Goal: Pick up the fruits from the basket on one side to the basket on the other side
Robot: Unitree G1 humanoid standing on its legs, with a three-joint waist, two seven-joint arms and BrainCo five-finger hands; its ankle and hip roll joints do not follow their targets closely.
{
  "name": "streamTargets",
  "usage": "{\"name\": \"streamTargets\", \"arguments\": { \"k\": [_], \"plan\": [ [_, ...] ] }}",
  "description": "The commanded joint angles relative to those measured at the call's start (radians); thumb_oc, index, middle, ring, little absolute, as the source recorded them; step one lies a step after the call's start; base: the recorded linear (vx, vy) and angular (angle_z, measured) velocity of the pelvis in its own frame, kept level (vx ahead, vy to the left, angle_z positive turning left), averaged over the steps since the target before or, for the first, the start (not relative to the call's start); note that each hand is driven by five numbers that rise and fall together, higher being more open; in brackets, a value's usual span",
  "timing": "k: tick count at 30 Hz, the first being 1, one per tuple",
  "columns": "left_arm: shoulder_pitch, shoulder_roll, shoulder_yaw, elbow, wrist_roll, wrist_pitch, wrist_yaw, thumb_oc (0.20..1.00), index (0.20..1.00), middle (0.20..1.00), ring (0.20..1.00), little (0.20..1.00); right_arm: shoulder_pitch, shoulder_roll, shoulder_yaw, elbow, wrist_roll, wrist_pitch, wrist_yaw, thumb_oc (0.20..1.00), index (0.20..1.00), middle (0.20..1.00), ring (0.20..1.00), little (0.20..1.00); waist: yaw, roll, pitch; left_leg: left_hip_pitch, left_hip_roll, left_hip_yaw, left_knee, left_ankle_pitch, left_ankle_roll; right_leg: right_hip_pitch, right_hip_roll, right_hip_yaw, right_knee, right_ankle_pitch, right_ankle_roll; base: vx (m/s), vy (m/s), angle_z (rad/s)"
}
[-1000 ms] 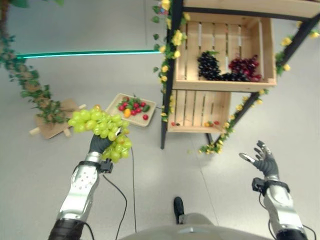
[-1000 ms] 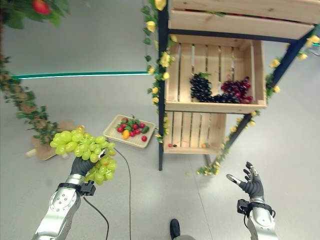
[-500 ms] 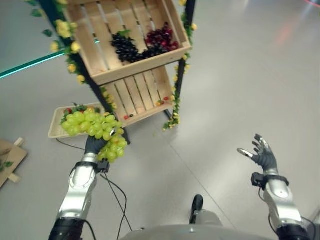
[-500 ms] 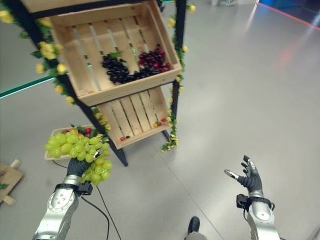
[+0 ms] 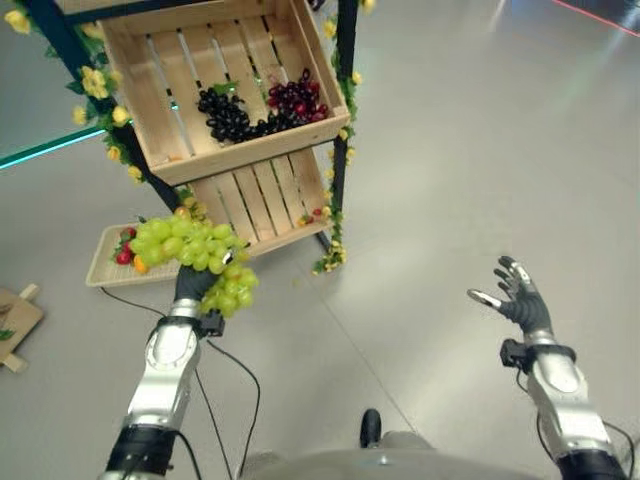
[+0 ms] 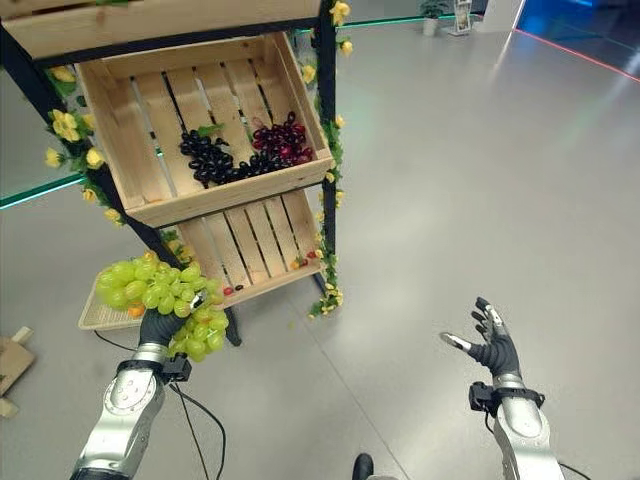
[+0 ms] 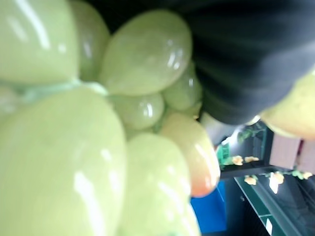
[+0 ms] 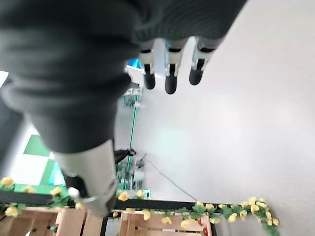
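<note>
One bunch of green grapes (image 6: 160, 300) is riding in the left hand (image 6: 160, 326), fingers curling round it; right hand (image 6: 493, 350) is hanging spread. Next up, probably finding the other basket.

Both eye views look down from head height on the same grey floor (image 5: 450, 150) and crate shelf (image 6: 200, 190), while each wrist view sits hard against its own hand, the left one pressed to green grapes (image 7: 64, 147).

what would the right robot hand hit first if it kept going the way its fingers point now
Nothing close: the open right robot hand points up and forward over bare grey floor, well right of the wooden crate shelf. Depth beyond is unclear.
</note>
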Motion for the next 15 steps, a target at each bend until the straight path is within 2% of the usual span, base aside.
{"name": "streamTargets", "arguments": {
  "k": [1,2,3,4,5,6,9,12,15],
  "plan": [
    [-0.046,0.061,0.094,-0.106,-0.01,-0.094,0.057,0.2,0.2,0.2,0.2,0.2,-0.014,-0.024,-0.008,-0.061,0.008,-0.071,0.005,1.0,1.0,1.0,1.0,1.0,-0.013,0.017,-0.018,-0.079,0.006,0.082,-0.249,0.079,0.076,0.088,0.054,-0.036,-0.035,-0.088,0.113,0.21,0.005,-0.01],
    [-0.046,0.06,0.094,-0.106,-0.009,-0.094,0.057,0.2,0.2,0.2,0.2,0.2,-0.013,-0.025,-0.008,-0.061,0.008,-0.071,0.004,1.0,1.0,1.0,1.0,1.0,-0.013,0.015,-0.018,-0.068,0.003,0.084,-0.269,0.09,0.075,0.088,0.052,-0.035,-0.035,-0.088,0.113,0.26,0.049,0.07],
    [-0.059,0.072,0.108,-0.116,0.006,-0.102,0.075,0.2,0.2,0.2,0.2,0.2,-0.021,-0.035,0.006,-0.057,-0.008,-0.075,0.0,1.0,1.0,1.0,1.0,1.0,0.007,0.025,-0.015,-0.079,-0.011,0.028,-0.367,0.152,0.063,0.107,0.065,-0.021,-0.041,-0.095,0.118,0.11,0.01,-0.1],
    [-0.059,0.072,0.108,-0.116,0.007,-0.102,0.076,0.2,0.2,0.2,0.2,0.2,-0.022,-0.035,0.006,-0.056,-0.009,-0.075,0.0,1.0,1.0,1.0,1.0,1.0,0.006,0.024,-0.013,-0.074,-0.012,0.028,-0.376,0.157,0.063,0.109,0.064,-0.021,-0.041,-0.095,0.118,0.21,0.064,-0.15],
    [-0.067,0.082,0.122,-0.119,0.013,-0.108,0.091,0.2,0.2,0.2,0.2,0.2,-0.03,-0.037,0.022,-0.048,-0.017,-0.073,0.008,1.0,1.0,1.0,1.0,1.0,0.01,0.026,-0.013,-0.064,-0.01,-0.016,-0.403,0.169,0.05,0.119,0.067,0.001,-0.039,-0.102,0.121,0.1,0.045,-0.28],
    [-0.067,0.082,0.123,-0.119,0.013,-0.109,0.092,0.2,0.2,0.2,0.2,0.2,-0.031,-0.037,0.023,-0.048,-0.017,-0.073,0.008,1.0,1.0,1.0,1.0,1.0,0.011,0.026,-0.012,-0.061,-0.01,-0.015,-0.405,0.169,0.05,0.119,0.067,0.002,-0.038,-0.103,0.121,0.16,0.087,-0.58],
    [-0.066,0.087,0.14,-0.125,0.023,-0.11,0.103,0.2,0.2,0.2,0.2,0.2,-0.028,-0.034,0.034,-0.041,-0.029,-0.071,0.024,1.0,1.0,1.0,1.0,1.0,0.009,0.034,-0.035,-0.011,-0.023,-0.032,-0.462,0.152,0.056,0.126,0.067,0.025,-0.031,-0.116,0.125,0.19,0.144,-0.6],
    [-0.071,0.093,0.134,-0.118,0.028,-0.105,0.103,0.2,0.2,0.2,0.2,0.2,-0.031,-0.027,0.043,-0.034,-0.042,-0.063,0.025,1.0,1.0,1.0,1.0,1.0,0.002,0.026,-0.044,0.002,-0.044,-0.028,-0.431,0.116,0.079,0.137,0.047,0.043,-0.011,-0.129,0.134,0.17,0.167,-0.3],
    [-0.074,0.097,0.135,-0.109,0.023,-0.105,0.108,0.2,0.2,0.2,0.2,0.2,-0.024,-0.01,0.052,-0.034,-0.04,-0.056,0.036,1.0,1.0,1.0,1.0,1.0,0.003,0.013,-0.053,0.002,-0.06,0.005,-0.391,0.074,0.101,0.141,0.018,0.059,0.012,-0.135,0.149,0.16,0.203,-0.26]
  ]
}}
